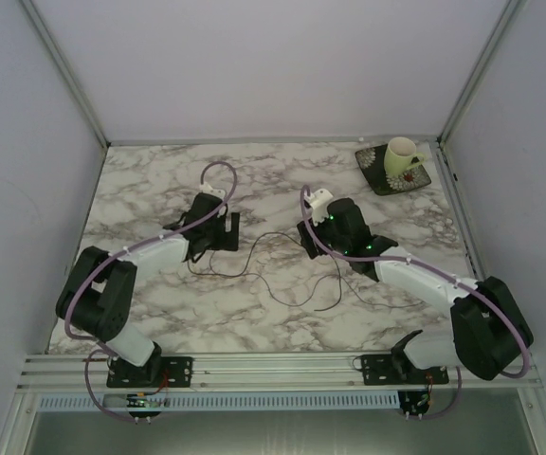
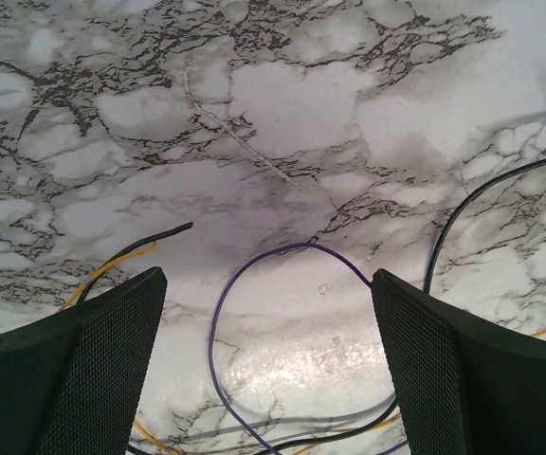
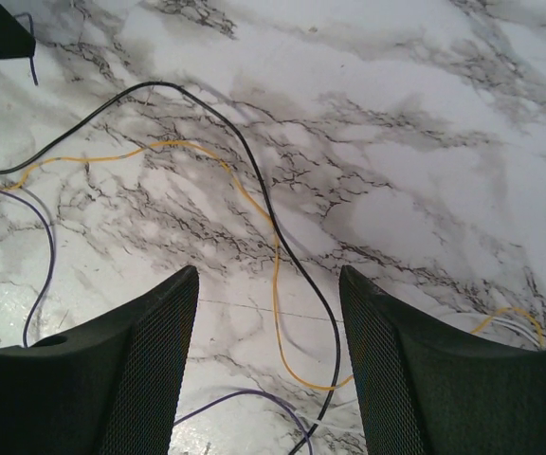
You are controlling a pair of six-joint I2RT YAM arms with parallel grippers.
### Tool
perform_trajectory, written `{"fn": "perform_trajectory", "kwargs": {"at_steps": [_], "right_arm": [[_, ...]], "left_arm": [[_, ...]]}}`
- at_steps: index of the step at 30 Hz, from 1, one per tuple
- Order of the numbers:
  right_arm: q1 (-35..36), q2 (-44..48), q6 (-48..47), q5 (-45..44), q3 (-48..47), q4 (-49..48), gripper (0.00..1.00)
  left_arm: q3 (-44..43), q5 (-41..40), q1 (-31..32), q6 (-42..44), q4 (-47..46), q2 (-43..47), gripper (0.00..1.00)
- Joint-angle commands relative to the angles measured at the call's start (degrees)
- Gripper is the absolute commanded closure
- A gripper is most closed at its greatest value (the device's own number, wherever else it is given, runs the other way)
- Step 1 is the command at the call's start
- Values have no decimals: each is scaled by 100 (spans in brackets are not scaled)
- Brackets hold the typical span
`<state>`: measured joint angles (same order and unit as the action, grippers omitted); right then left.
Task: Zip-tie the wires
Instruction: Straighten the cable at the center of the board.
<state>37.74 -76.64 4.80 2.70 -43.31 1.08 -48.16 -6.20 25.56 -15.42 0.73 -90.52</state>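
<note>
Dark, thin wires lie in loose, curling loops on the middle of the marble table. Close up they show as a black strand, a yellow strand and a purple strand, crossing on the table top. The left gripper hangs low over the table at the loops' left end. Its fingers are spread wide and grip nothing, and the purple strand curves on the table beneath. The right gripper hangs over the table at the loops' right end. Its fingers are apart and pinch nothing, with the black strand and yellow strand running under the gap. At the table's far right corner a cup stands on a dark plate.
</note>
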Motion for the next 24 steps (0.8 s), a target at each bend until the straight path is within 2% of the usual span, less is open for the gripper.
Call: {"fn": "perform_trajectory", "kwargs": {"at_steps": [1, 7, 13, 18, 24], "right_arm": [[-87, 246, 65, -103, -3, -21, 39], [-138, 314, 65, -130, 16, 30, 39], [-148, 292, 65, -138, 32, 59, 39], [-157, 215, 28, -129, -17, 49, 39], [-153, 184, 38, -123, -22, 50, 39]], "left_arm": [[-305, 129, 10, 461, 275, -230, 12], [-569, 28, 78, 739, 388, -695, 24], [-658, 119, 89, 766, 486, -623, 26], [-844, 288, 98, 976, 783, -748, 32], [-867, 400, 120, 1041, 764, -1023, 50]]}}
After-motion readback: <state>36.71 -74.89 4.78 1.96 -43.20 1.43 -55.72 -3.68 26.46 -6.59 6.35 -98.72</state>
